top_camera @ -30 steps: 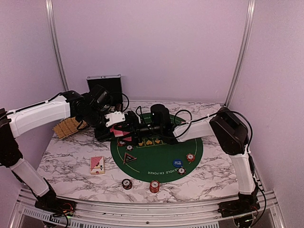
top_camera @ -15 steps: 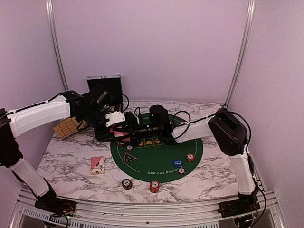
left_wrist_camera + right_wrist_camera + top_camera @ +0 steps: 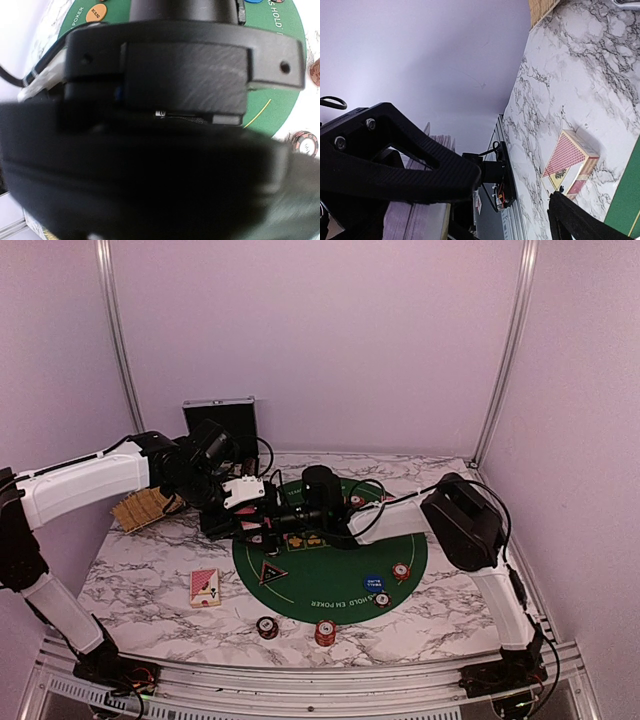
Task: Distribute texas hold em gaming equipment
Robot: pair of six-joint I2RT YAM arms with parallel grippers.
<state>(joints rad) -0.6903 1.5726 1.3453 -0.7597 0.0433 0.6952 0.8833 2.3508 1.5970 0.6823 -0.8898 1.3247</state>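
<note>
Red-backed cards (image 3: 240,500) seem pinched in closed left tool (image 3: 243,510) at far-left edge of mat (image 3: 330,580). Right tool (image 3: 272,519), wide open and empty, just right of them.

Soft, even violet light casts faint shadows on the bench (image 3: 140,570), while a close black blur darkens the left wrist view from 3 through 9 o'clock.

Overview from above-behind; left wrist close over green mat (image 3: 280,102), right wrist sideways toward card box (image 3: 572,160)
</note>
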